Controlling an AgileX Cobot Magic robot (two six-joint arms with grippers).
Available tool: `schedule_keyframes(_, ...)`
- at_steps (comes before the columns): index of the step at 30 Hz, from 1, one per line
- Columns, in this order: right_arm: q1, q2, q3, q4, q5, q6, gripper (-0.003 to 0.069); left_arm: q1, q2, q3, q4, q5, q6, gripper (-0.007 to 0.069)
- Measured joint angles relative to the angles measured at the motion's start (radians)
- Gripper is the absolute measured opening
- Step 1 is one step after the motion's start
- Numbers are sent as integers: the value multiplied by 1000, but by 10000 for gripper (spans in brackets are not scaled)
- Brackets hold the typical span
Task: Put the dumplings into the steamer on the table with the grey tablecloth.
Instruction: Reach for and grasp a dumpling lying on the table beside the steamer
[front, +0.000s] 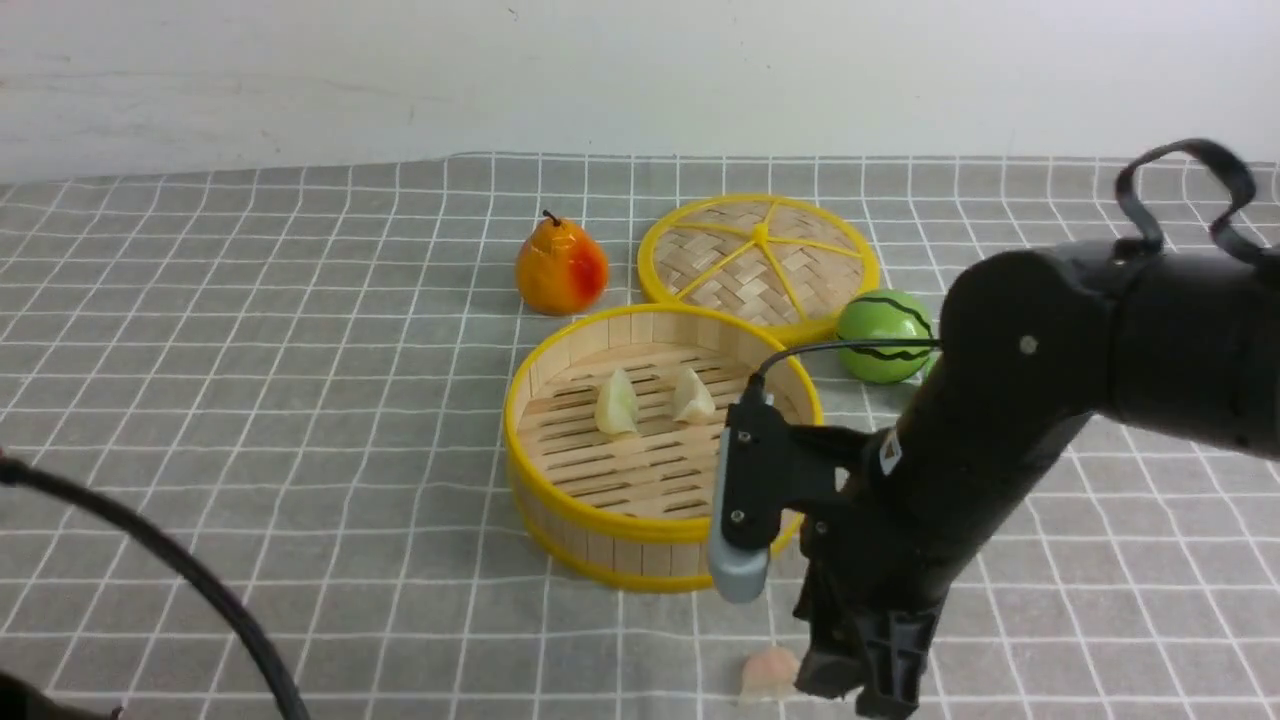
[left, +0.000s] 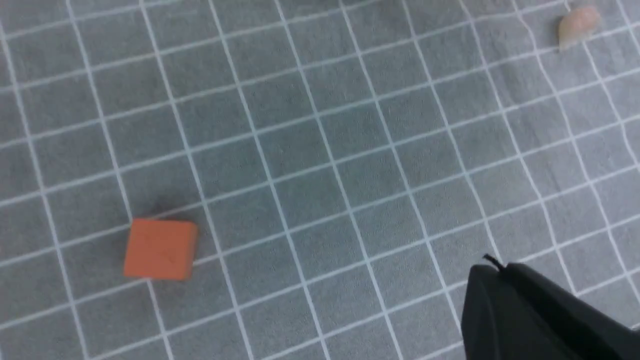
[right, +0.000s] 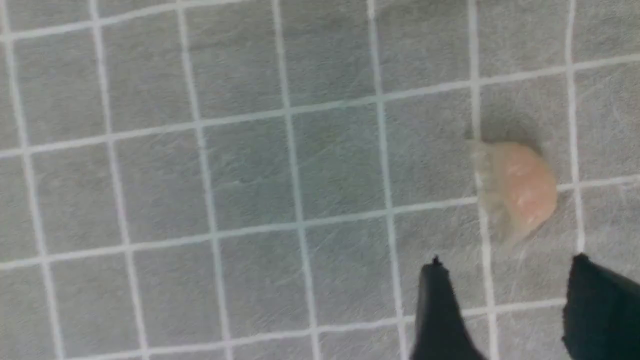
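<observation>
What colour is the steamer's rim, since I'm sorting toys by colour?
The steamer's rim is yellow, clearest in the front view.

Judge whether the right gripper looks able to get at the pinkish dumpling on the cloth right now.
Probably yes: the right gripper stands open close to the pinkish dumpling, which rests on the grey tablecloth outside the steamer, and nothing visible lies between them.

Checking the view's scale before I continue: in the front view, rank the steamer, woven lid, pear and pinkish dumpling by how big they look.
1. Steamer
2. Woven lid
3. Pear
4. Pinkish dumpling
</observation>
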Motion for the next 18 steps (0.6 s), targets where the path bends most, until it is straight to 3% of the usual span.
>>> schedule_keyframes(1, 0, 31, 0, -14, -49, -2, 465, 0, -23, 39, -18, -9, 0, -14)
schedule_keyframes(4, 0, 82, 0, -44, -118, -5, 557, 0, -41, 74, -42, -14, 0, -14)
schedule_keyframes(8, 0, 155, 0, -88, -177, -5, 579, 0, -45, 88, -74, -15, 0, -14)
schedule_keyframes(13, 0, 205, -8, -98, -188, -6, 486, 0, -46, 89, -86, -21, 0, -14)
schedule_keyframes(16, 1, 206, -9, -90, -185, -6, 373, 0, -46, 89, -86, -22, 0, -14)
schedule_keyframes(17, 1, 206, -9, -90, -185, -6, 373, 0, -46, 89, -86, -22, 0, -14)
schedule_keyframes(18, 1, 206, -9, -90, -185, -6, 304, 0, -46, 89, -86, -22, 0, -14)
